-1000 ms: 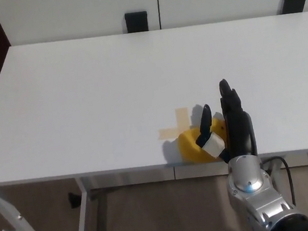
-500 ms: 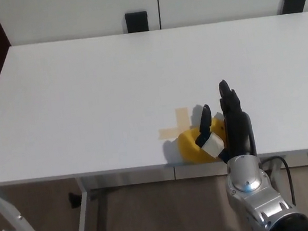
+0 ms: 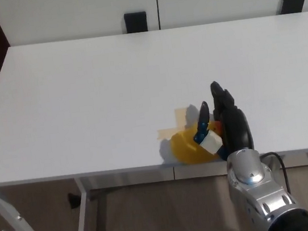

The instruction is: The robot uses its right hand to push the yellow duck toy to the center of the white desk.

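Pushing from near edge: white desk (image 3: 109,81) mostly bare, yellow duck toy (image 3: 190,148) sits at its front lip on a tape cross (image 3: 176,125). Right hand (image 3: 224,125) against duck's right side, fingers extended, gripping nothing. Advise slow push up-table, palm low behind duck.

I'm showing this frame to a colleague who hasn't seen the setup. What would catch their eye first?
The yellow duck toy stands out first, bright against the white desk, sitting at the desk's near edge. Right beside it is the robot's black right hand, fingers apart, with its silver forearm rising from below the edge. Just behind the duck, a tan tape cross marks the desk surface.
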Motion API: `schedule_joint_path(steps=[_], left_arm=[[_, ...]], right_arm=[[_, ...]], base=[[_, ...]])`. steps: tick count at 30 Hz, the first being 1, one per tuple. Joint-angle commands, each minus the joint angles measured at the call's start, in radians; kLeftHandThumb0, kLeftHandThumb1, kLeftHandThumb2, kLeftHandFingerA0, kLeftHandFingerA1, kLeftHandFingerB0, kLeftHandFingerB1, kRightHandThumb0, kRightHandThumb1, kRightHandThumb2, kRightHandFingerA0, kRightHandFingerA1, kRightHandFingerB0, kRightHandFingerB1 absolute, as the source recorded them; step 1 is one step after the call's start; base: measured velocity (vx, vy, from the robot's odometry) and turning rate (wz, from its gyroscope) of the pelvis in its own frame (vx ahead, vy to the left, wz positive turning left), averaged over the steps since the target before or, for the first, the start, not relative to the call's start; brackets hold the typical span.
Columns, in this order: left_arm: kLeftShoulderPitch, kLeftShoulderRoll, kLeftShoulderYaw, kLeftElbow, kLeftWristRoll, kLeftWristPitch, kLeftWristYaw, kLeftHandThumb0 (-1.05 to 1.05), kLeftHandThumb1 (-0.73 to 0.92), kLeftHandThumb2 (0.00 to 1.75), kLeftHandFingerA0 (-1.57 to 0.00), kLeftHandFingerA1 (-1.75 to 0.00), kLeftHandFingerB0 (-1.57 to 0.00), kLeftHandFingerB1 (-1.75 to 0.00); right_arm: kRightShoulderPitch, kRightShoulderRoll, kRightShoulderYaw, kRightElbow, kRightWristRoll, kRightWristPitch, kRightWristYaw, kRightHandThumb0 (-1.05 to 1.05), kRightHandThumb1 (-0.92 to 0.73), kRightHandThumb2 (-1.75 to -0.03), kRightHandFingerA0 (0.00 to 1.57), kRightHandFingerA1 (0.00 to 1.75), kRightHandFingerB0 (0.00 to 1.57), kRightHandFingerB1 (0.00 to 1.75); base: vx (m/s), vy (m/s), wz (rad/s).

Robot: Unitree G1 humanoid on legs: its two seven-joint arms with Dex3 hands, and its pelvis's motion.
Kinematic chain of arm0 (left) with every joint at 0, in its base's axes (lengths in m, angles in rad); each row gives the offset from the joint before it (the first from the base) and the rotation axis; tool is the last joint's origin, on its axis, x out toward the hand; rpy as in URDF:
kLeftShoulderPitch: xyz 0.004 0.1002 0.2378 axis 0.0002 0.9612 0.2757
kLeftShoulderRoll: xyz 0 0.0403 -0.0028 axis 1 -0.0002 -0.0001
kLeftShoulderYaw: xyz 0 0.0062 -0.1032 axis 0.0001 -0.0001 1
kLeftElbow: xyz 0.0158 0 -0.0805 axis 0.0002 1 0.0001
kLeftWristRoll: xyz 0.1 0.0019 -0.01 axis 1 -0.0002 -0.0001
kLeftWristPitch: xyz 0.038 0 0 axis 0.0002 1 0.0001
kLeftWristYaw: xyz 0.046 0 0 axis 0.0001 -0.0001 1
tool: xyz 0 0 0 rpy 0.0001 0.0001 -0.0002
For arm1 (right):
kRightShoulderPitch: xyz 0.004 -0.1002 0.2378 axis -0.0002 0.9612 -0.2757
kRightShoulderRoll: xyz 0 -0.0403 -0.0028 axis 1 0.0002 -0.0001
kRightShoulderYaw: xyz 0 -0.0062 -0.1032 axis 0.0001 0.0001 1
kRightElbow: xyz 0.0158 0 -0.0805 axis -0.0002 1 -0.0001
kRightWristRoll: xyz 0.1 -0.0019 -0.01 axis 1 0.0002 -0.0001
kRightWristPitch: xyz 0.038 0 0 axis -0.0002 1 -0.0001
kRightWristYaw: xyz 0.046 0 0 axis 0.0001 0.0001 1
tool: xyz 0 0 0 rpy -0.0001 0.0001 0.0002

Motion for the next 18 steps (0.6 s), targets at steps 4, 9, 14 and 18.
schedule_joint_path(steps=[4, 9, 14, 18], left_arm=[[-0.006, 0.021, -0.005, 0.001, 0.013, -0.010, -0.006, -0.15, 0.65, 0.78, -0.85, -0.80, -0.83, -0.65], [-0.007, 0.031, -0.019, -0.002, 0.028, -0.027, 0.000, -0.13, 0.61, 0.84, -0.85, -0.83, -0.81, -0.64], [-0.006, 0.037, -0.022, 0.003, 0.027, -0.026, -0.005, -0.13, 0.62, 0.82, -0.84, -0.83, -0.85, -0.65], [-0.006, 0.042, -0.010, 0.001, 0.012, -0.024, -0.012, -0.13, 0.63, 0.79, -0.83, -0.84, -0.86, -0.66]], right_arm=[[0.019, -0.088, 0.028, -0.069, 0.009, 0.154, 0.234, -1.05, -0.92, -1.25, 0.00, 0.08, 0.00, 0.02], [0.027, -0.223, 0.006, -0.124, 0.004, 0.161, 0.304, -0.94, -0.86, -1.25, 0.00, 0.14, 0.00, 0.11], [0.049, -0.384, -0.036, -0.172, -0.009, 0.161, 0.332, -1.02, -0.92, -1.27, 0.00, 0.07, 0.00, 0.04], [0.052, -0.491, -0.058, -0.181, -0.038, 0.178, 0.316, -1.05, -0.92, -1.25, 0.00, 0.11, 0.00, 0.03]], base=[[0.00, 0.000, 0.00], [0.00, 0.000, 0.01], [0.00, 0.000, 0.00], [0.00, 0.000, 0.00]])
